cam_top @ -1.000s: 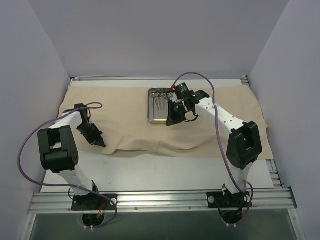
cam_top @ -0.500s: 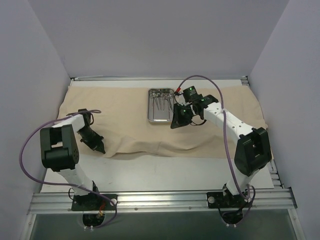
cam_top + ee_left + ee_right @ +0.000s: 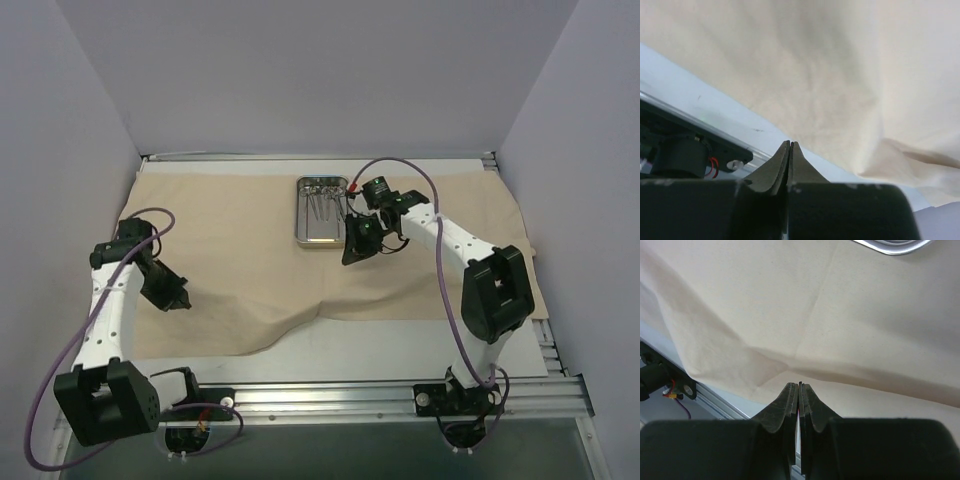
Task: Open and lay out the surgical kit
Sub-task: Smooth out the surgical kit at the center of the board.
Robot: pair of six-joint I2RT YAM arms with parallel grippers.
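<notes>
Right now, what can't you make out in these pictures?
The instruments in the tray: too small in the top view to tell apart; the right wrist view's top edge cuts off all but the tray's rim.
Under the cloth: hidden in every view by the cloth itself.

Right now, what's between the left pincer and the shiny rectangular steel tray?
Only beige cloth wrap between left pincer and shiny rectangular steel tray; top external view.
</notes>
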